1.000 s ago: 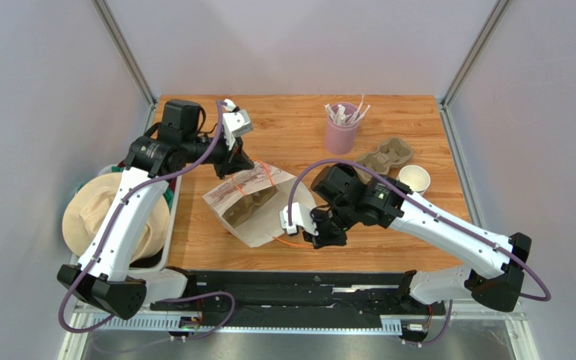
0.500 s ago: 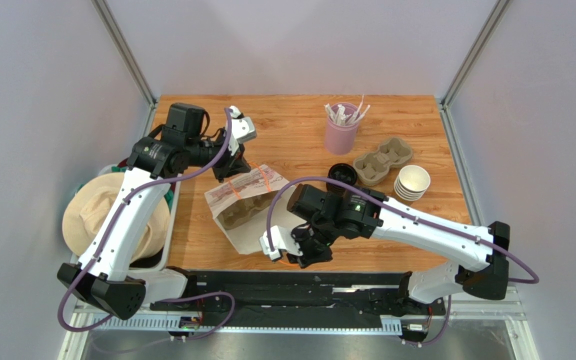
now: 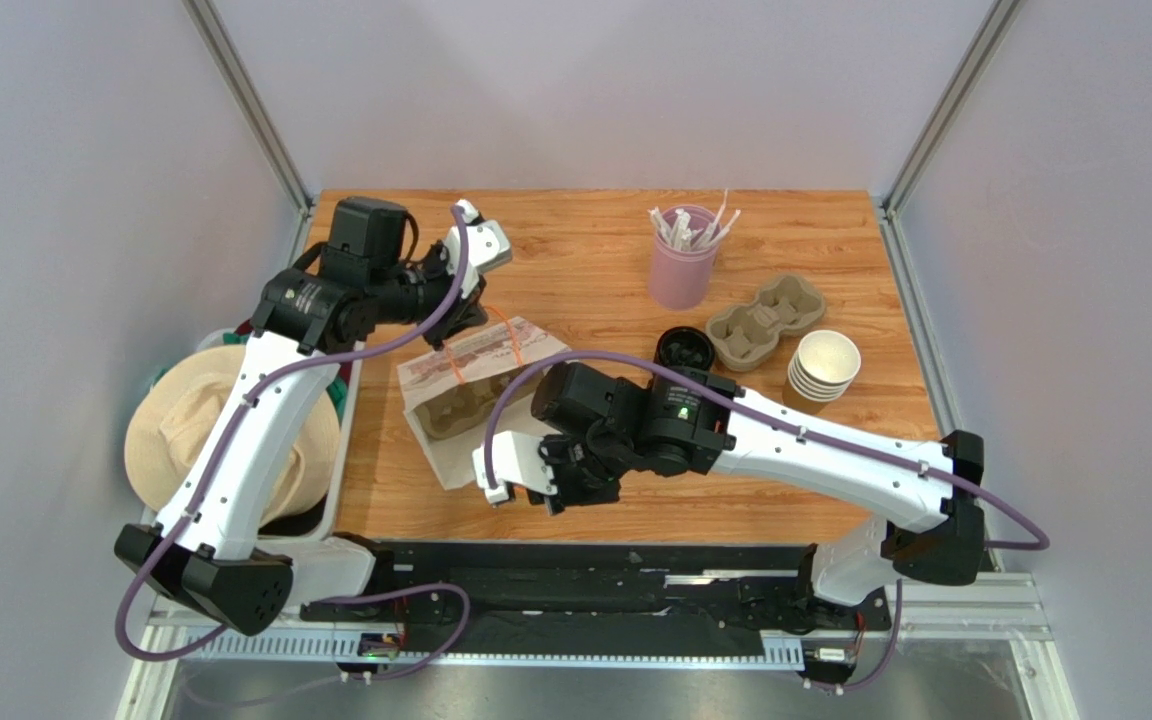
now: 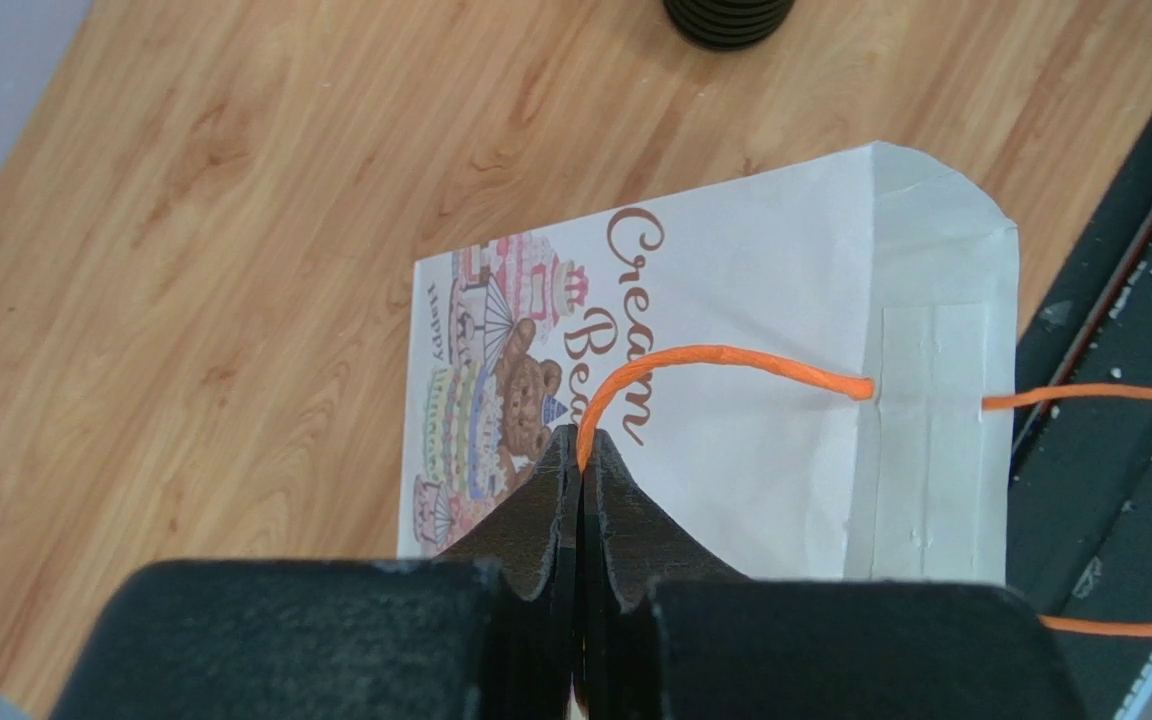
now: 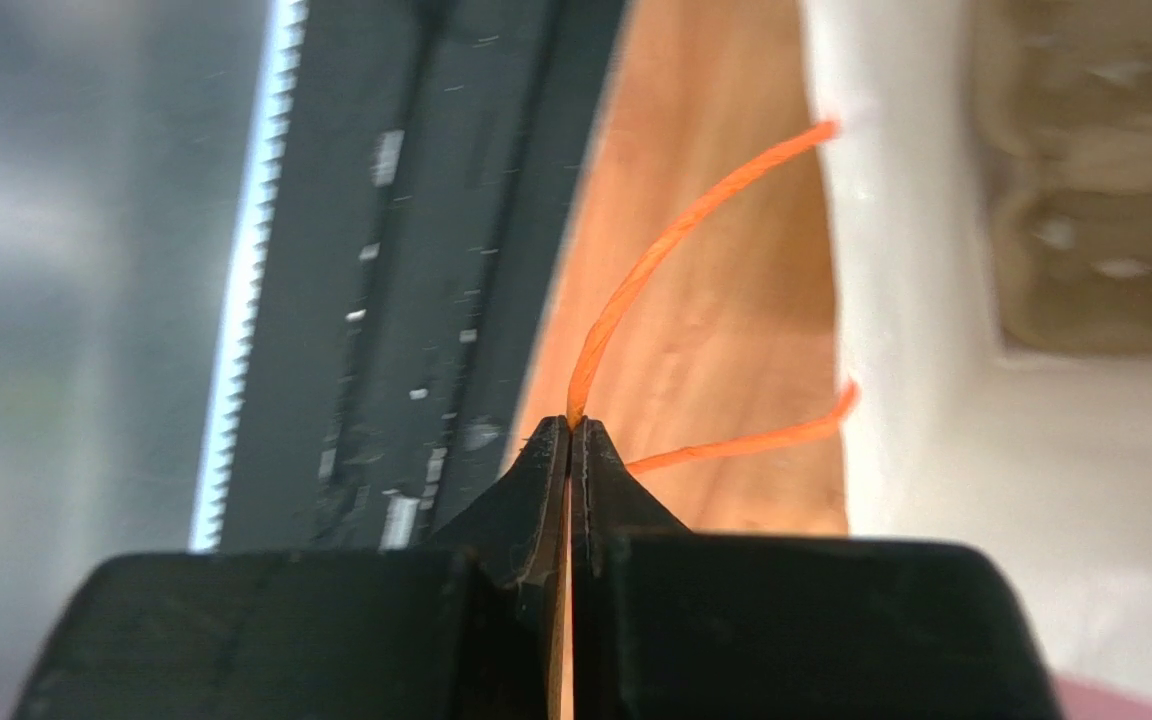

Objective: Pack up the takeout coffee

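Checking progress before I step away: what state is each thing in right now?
left tool: shut on the far orange handle
right tool: shut on the near orange handle
paper bag: mouth held open, pulp carrier inside
black lids: stacked, standing outside the bag
cup stack: nested, upright
pink cup: upright, holding white sticks
second carrier: empty, outside the bag

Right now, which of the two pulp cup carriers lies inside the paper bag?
The left pulp carrier, within the open paper bag; the other carrier stands beside the cup stack.
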Controlling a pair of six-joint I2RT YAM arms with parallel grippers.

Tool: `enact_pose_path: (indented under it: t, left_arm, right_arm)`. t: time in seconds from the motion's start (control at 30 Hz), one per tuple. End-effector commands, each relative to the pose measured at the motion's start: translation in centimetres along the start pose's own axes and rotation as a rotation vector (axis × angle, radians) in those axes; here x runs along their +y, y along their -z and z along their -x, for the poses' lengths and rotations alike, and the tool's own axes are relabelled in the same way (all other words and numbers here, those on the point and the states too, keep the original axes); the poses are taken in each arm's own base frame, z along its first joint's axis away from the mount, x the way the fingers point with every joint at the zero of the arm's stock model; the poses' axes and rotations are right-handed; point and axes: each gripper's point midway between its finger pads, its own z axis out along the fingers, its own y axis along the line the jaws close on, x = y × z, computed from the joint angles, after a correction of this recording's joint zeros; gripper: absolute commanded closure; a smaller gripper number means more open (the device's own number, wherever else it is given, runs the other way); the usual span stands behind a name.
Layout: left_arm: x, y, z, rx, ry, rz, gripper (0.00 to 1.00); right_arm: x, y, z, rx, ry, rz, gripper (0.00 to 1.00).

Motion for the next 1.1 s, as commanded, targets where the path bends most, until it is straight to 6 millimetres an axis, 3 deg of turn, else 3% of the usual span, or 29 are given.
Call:
enact_pose_path:
  t: [0.0, 0.13, 0.33, 0.5, 0.6, 0.73, 0.9, 1.0, 1.03, 1.07]
  left_arm:
    - [3.3, 1.8, 4.5, -0.093, -0.053, 0.155, 1.0]
    - [4.8, 2.7, 7.3, -0.16, -0.024, 0.223, 1.0]
    - [6.3, 3.2, 9.5, -0.233, 0.04, 0.291, 1.0]
    - [7.2, 4.5, 11.3, -0.29, 0.056, 0.346, 1.0]
    - [7.3, 5.3, 12.4, -0.321, 0.067, 0.357, 1.0]
    - [6.9, 6.3, 13.7, -0.366, 0.096, 0.35, 1.0]
    - [6.5, 5.8, 13.2, -0.359, 0.134, 0.33, 1.0]
    - [6.7, 3.3, 10.1, -0.279, 0.164, 0.32, 1.0]
    - [6.5, 1.7, 7.9, -0.222, 0.185, 0.305, 1.0]
    - [6.7, 1.0, 6.9, -0.198, 0.189, 0.313, 1.0]
  right_arm:
    - [-6.1, 4.1, 3.4, -0.085, -0.011, -0.334, 1.0]
    - [-10.7, 7.7, 3.7, -0.098, -0.079, -0.571, 1.0]
    - [-16.1, 14.6, 3.3, -0.175, -0.196, -0.869, 1.0]
    - [-19.0, 19.9, 2.4, -0.24, -0.282, -1.036, 1.0]
    - [-19.6, 22.0, 2.4, -0.282, -0.31, -1.079, 1.0]
    - [-19.5, 23.2, 2.7, -0.308, -0.316, -1.096, 1.0]
    - [-19.4, 23.4, 2.6, -0.315, -0.322, -1.095, 1.0]
    - [-19.4, 20.4, 1.8, -0.279, -0.317, -1.034, 1.0]
    - [-19.3, 18.1, 0.8, -0.245, -0.313, -0.989, 1.0]
    - [-19.3, 17.1, 0.5, -0.237, -0.316, -0.972, 1.0]
